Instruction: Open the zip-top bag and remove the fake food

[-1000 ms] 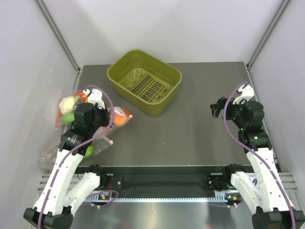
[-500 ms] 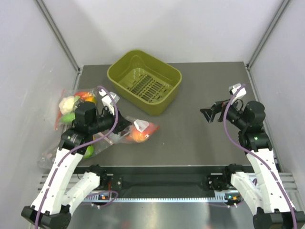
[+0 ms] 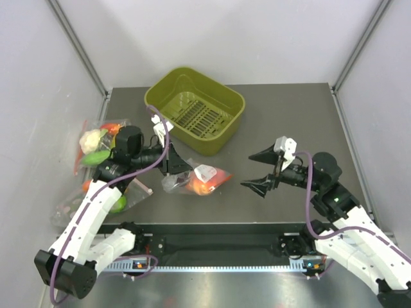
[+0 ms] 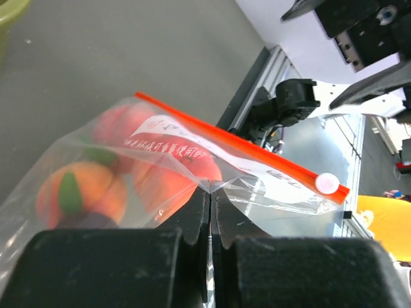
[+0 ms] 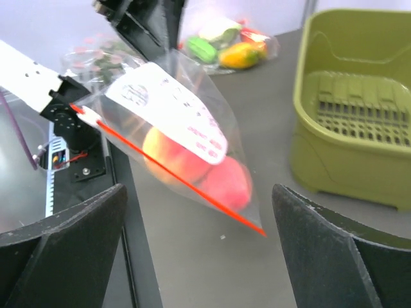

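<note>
just in front of the green basket [image 3: 226, 138], the zip-top bag [image 3: 199, 180] is held by the left gripper [image 3: 172, 165]. its jaws are pressed together on a fold of plastic below the orange zip strip [image 4: 241, 144], and the fake food [image 4: 83, 192] sags inside. the right gripper [image 3: 258, 171], jaws spread wide and holding nothing, faces the bag from the basket's front right, near but apart. the strip slants across its gap, so this arm looks best placed to pinch the free lip.
</note>
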